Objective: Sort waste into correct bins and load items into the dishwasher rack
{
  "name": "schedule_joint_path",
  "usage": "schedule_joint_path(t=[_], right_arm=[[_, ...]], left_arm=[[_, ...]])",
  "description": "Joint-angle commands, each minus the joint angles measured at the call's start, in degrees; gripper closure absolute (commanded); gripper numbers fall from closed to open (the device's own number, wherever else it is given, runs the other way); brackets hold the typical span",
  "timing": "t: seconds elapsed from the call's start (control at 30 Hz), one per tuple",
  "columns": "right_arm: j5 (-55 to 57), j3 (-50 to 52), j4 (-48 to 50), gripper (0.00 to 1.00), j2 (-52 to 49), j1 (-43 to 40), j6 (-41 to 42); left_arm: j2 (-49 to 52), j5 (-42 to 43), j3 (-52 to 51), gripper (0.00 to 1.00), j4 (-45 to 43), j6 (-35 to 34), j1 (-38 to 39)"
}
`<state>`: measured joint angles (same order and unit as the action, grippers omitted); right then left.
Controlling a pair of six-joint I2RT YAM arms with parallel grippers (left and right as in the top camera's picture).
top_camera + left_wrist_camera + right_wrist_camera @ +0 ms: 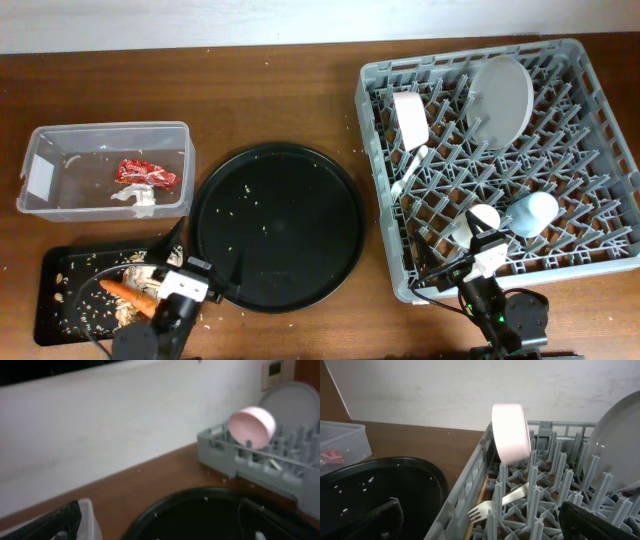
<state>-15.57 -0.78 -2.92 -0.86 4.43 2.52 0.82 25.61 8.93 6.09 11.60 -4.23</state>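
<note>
The grey rack [367, 110] at the right holds the white bowl [409, 117], pale plate [500, 100], white fork [412, 168], small white cup [482, 218] and light blue cup [532, 213]. The clear tub [60, 135] holds the red wrapper [145, 173] and napkin [135, 197]. The black rectangular tray [50, 315] holds the carrot [125, 292] and scraps. My left gripper [203, 258] is open and empty between tray and tub. My right gripper [455, 262] is open and empty at the rack's front left corner, facing bowl [511, 430] and fork [500, 502]. I cannot make out the chopstick.
The large round black tray [277, 226], dotted with crumbs, lies between the bins and the rack. It fills the lower part of the left wrist view [200, 515]. Crumbs lie on the brown table near the rack. A white wall stands behind.
</note>
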Motion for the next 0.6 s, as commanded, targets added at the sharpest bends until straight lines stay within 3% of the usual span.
schedule_joint_path(t=[0.0,0.57], right_arm=[[-0.3,0.5,0.0,0.01,0.4,-0.3,-0.4],[-0.3,0.5,-0.1,0.01,0.4,-0.3,-0.4]], left_arm=[[-0.5,-0.5,-8.3,0.01,-5.2,0.5,0.2],[-0.4,-0.3,-8.4,0.01,-3.2,0.5,0.2]])
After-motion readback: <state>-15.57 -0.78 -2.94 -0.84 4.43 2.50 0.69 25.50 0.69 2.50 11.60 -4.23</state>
